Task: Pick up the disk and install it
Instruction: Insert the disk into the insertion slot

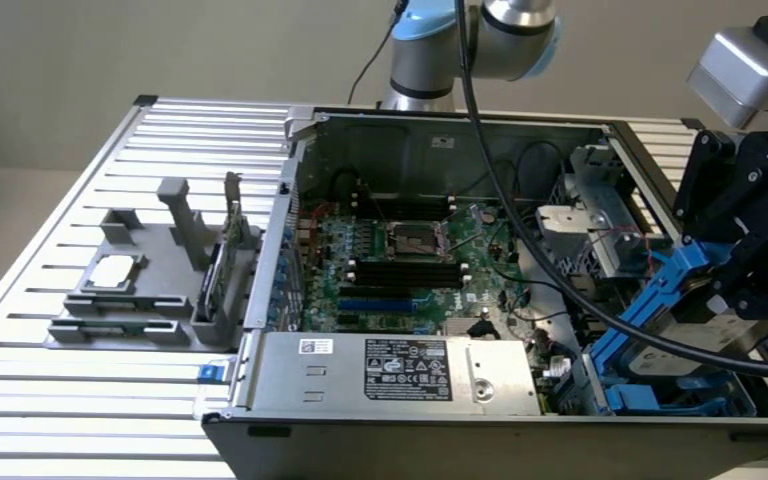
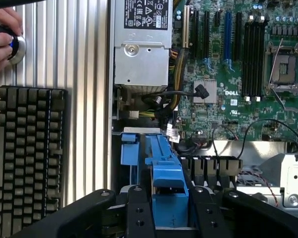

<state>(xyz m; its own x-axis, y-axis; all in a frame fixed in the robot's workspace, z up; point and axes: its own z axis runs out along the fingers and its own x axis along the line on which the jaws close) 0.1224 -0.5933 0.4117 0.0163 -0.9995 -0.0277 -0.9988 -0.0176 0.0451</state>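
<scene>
The disk [image 1: 651, 305], a silver drive in a bright blue carrier, hangs tilted over the front corner of the open computer case [image 1: 291, 200], at the exterior view's right. My gripper [image 1: 715, 290] is shut on it from above. In the wrist view the blue carrier [image 2: 166, 171] sits clamped between my two black fingers [image 2: 139, 213], with my gripper [image 2: 171, 210] just above a blue drive bay [image 2: 129, 151]. That bay [image 1: 678, 400] lies directly under the disk's lower end.
The motherboard [image 1: 398, 260] and power supply [image 1: 411, 370] lie inside the case. A thick black cable [image 1: 544, 275] crosses it toward my wrist. A grey fixture [image 1: 131, 300] with a chip and upright card stands at the exterior view's left. A keyboard [image 2: 27, 158] and a person's hand [image 2: 2, 34] lie beside the case.
</scene>
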